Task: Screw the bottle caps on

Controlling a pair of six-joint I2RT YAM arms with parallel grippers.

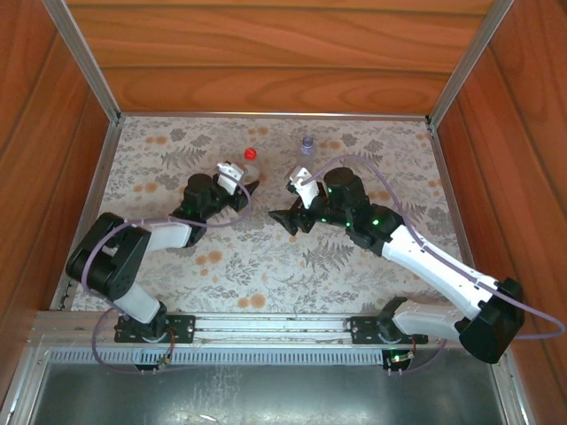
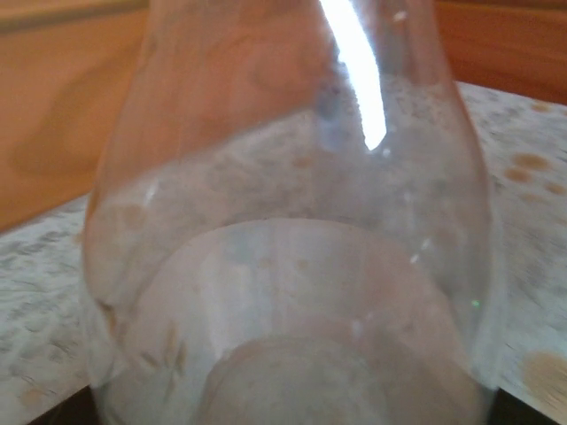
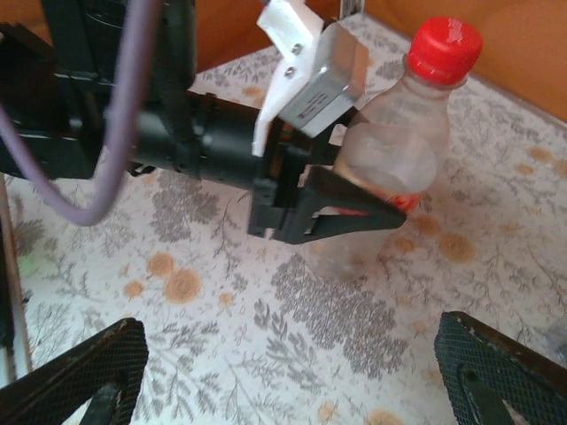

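Note:
A clear bottle with a red-and-white label [image 3: 390, 155] is held up off the flowered cloth, its red cap [image 3: 445, 49] sitting on the neck. My left gripper [image 1: 245, 183] is shut on the bottle's body, with one black finger [image 3: 345, 211] across the label band. In the left wrist view the same bottle [image 2: 283, 221] is pressed close to the lens. My right gripper [image 3: 297, 381] hangs open in front of the bottle, apart from it, its pads [image 3: 89, 372] wide and nothing between them. The plain bottle [image 1: 306, 146] stands further back, a pale cap on top.
Wooden walls [image 1: 266, 53] and aluminium posts [image 1: 84, 62] close in the cloth [image 1: 266, 266] at the back and both sides. A metal rail [image 1: 266, 328] carries the arm bases along the near edge. Bare cloth lies between the arms and the rail.

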